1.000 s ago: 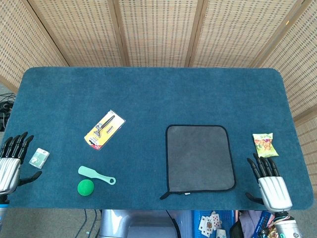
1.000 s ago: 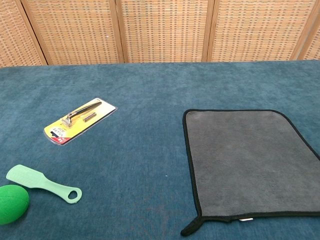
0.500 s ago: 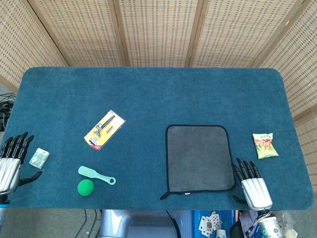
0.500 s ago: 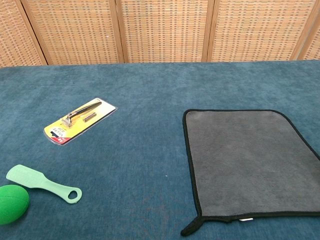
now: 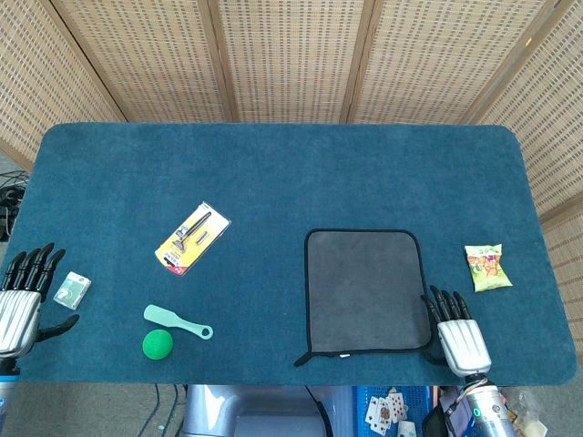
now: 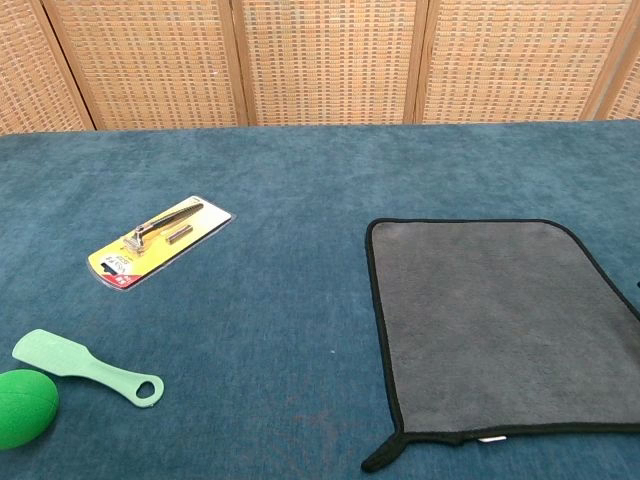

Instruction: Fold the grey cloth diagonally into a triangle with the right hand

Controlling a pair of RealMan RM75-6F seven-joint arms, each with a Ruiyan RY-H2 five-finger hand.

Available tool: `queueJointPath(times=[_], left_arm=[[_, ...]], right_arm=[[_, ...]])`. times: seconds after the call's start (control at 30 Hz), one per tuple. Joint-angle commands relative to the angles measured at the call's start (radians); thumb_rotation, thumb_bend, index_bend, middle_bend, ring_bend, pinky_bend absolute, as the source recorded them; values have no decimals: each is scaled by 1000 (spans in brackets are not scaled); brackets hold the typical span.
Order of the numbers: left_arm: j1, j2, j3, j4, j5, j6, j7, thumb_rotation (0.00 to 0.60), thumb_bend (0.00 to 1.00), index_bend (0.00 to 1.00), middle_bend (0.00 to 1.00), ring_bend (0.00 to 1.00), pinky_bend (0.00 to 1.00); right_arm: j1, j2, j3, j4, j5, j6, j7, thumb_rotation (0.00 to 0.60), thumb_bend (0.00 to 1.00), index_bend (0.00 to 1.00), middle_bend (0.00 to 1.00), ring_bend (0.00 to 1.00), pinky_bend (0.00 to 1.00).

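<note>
The grey cloth (image 5: 367,289) with a black border lies flat and unfolded on the blue table, right of centre; the chest view shows the same grey cloth (image 6: 500,325) with a small loop tab at its near left corner. My right hand (image 5: 458,332) is open, fingers spread, just beside the cloth's near right corner, at the table's front edge. My left hand (image 5: 22,296) is open at the far left edge, holding nothing. Only a dark fingertip of my right hand shows in the chest view, at the right edge.
A razor in yellow packaging (image 5: 192,238), a mint green brush (image 5: 176,320), a green ball (image 5: 158,343) and a small white packet (image 5: 71,289) lie on the left half. A snack bag (image 5: 486,267) lies to the right of the cloth. Wicker screens stand behind the table.
My right hand has moved left along the front edge, from beside the snack bag to the cloth's near right corner. The cloth and my left hand have stayed put.
</note>
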Motion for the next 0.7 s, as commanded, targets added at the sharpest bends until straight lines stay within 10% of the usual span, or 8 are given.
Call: queueJointPath(times=[0.03, 0.7], left_arm=[[-1, -2, 0, 1, -2, -4, 3, 600, 56, 0, 0, 0, 0], [-1, -4, 0, 1, -2, -3, 7, 600, 55, 0, 0, 0, 0]], right_arm=[[4, -10, 1, 14, 8, -8, 5, 600, 77, 93, 0, 0, 0], [27, -40, 2, 54, 37, -45, 9, 600, 130, 93, 0, 0, 0]])
